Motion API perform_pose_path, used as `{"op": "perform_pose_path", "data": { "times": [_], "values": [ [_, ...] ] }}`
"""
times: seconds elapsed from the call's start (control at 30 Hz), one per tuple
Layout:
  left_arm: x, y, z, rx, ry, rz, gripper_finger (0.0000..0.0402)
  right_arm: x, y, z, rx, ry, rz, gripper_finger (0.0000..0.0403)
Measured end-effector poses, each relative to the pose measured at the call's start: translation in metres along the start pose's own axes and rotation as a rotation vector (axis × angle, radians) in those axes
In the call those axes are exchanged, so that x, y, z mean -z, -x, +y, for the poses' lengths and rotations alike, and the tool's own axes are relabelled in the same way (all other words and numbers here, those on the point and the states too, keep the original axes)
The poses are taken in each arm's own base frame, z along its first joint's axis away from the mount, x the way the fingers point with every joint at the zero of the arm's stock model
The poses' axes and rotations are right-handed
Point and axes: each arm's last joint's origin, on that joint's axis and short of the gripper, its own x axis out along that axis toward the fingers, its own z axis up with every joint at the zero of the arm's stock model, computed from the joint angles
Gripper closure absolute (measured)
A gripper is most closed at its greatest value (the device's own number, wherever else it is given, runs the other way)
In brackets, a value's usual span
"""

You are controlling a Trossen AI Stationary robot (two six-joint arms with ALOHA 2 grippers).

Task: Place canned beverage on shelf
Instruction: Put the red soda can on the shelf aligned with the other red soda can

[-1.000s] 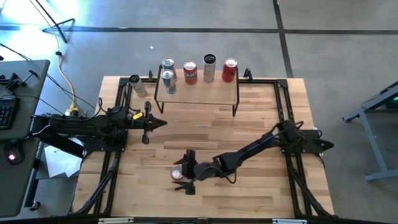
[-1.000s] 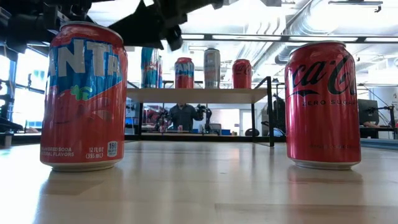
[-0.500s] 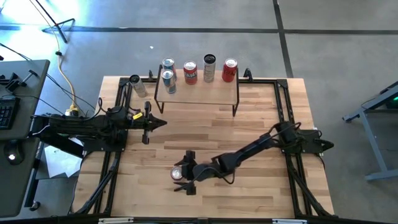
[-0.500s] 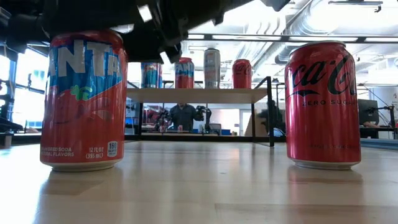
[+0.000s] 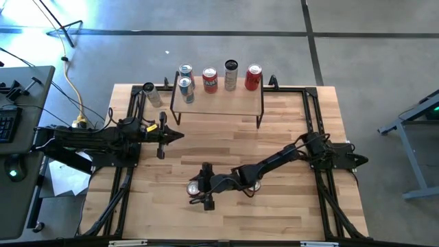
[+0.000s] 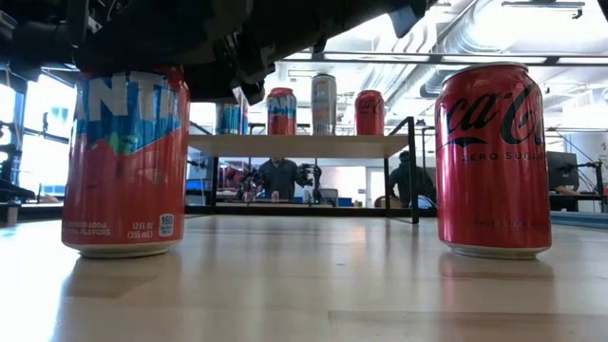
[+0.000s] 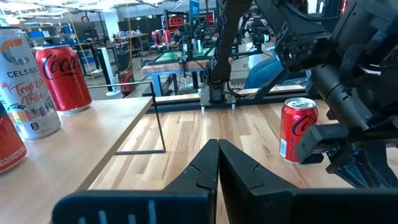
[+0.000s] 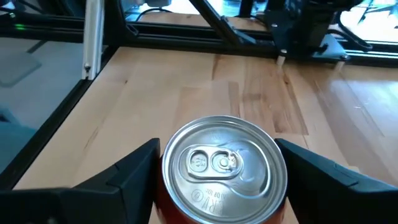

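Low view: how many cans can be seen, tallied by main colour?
Red: 4, the Fanta can, the Coke Zero can and two red cans on the shelf
Blue: 1, the blue can on the shelf, partly hidden
Silver: 1, the silver can on the shelf
Total: 6

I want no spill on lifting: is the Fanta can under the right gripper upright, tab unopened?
Upright and sealed: the Fanta can stands flat on the table; its tab lies unbroken between the right gripper's closed fingers.

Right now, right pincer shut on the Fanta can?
Yes. The right pincer straddles the Fanta can, with no gap visible between the can and either finger.
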Motion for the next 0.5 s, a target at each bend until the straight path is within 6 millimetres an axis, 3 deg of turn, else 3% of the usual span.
{"op": "perform_pose_path", "data": {
  "times": [0.13,0.23,0.37,0.5],
  "values": [
    [0.000,0.000,0.000,0.000,0.012,-0.001,0.0399,-0.012,0.008,-0.010,-0.017,0.036,0.000,0.0131],
    [-0.001,0.000,0.000,-0.003,0.007,-0.005,0.0399,-0.034,0.022,-0.026,-0.012,0.067,-0.029,0.0131],
    [-0.003,0.000,0.000,-0.007,-0.011,-0.027,0.0401,-0.064,0.047,-0.060,0.001,0.111,-0.037,0.0131],
    [-0.004,0.000,0.001,-0.010,-0.013,-0.044,0.0401,-0.091,0.081,-0.106,0.078,0.137,-0.031,0.0131]
  ]
}}
